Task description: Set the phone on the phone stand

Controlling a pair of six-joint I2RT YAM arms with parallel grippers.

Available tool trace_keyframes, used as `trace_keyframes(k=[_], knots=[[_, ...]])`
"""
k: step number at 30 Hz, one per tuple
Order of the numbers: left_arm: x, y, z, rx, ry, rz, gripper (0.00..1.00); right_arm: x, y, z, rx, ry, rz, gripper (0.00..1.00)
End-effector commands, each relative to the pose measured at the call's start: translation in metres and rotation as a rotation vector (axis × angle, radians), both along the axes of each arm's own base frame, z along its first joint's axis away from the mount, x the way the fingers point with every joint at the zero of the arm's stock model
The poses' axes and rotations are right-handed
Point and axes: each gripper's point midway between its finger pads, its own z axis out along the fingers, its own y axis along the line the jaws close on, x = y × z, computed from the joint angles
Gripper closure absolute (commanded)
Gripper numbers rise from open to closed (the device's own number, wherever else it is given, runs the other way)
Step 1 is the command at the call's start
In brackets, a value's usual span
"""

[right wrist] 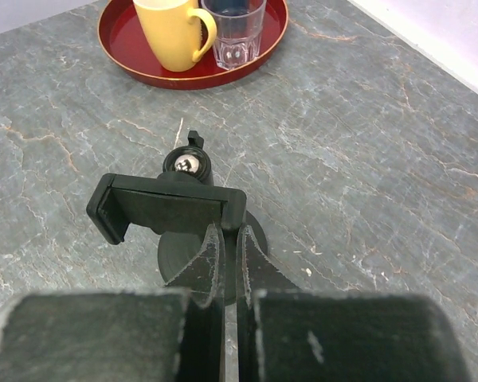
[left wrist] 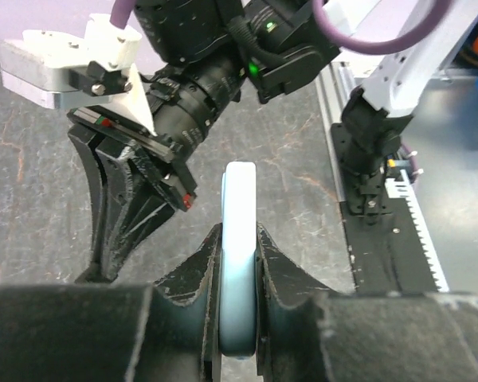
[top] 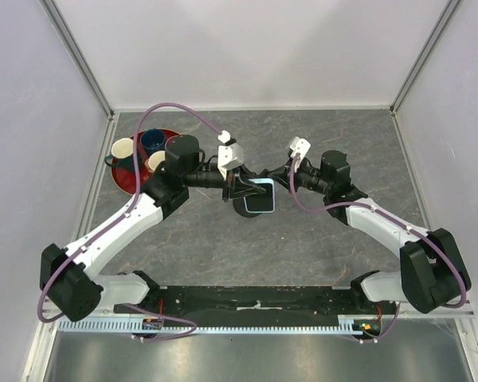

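The phone (top: 263, 195), black screen with a light blue case, hangs over the middle of the table in my left gripper (top: 243, 191). In the left wrist view its blue edge (left wrist: 239, 191) stands upright between the jaws of the left gripper (left wrist: 239, 232), which are shut on it. The phone stand (right wrist: 163, 208) is black, with a round base and an empty clamp. My right gripper (right wrist: 229, 231) is closed on the clamp's right end. In the top view the stand's base (top: 247, 212) shows just below the phone, with the right gripper (top: 280, 181) beside it.
A red tray (top: 126, 185) at the back left holds several cups. It also shows in the right wrist view (right wrist: 143, 76) with a yellow mug (right wrist: 171, 32) and a glass (right wrist: 235, 28). The right arm's fingers (left wrist: 115, 215) hang close right of the phone.
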Motion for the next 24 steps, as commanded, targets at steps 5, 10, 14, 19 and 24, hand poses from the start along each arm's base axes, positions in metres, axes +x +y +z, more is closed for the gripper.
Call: trace_keyframes(k=[5, 10, 14, 19, 24], knots=[[0.027, -0.027, 0.022, -0.040, -0.300, -0.098, 0.98, -0.020, 0.007, -0.028, -0.041, 0.135, 0.102, 1.00], [0.030, -0.044, 0.027, -0.049, -0.302, -0.220, 0.98, -0.020, 0.006, -0.031, -0.043, 0.141, 0.102, 1.00], [0.035, -0.055, 0.017, -0.030, -0.228, -0.301, 0.98, -0.020, 0.005, -0.029, -0.037, 0.141, 0.101, 1.00], [0.038, -0.053, 0.010, -0.044, -0.186, -0.364, 0.98, -0.019, 0.003, -0.028, -0.020, 0.147, 0.103, 1.00], [0.041, -0.051, 0.000, -0.042, -0.154, -0.372, 0.98, -0.018, 0.003, -0.027, -0.009, 0.153, 0.107, 1.00]])
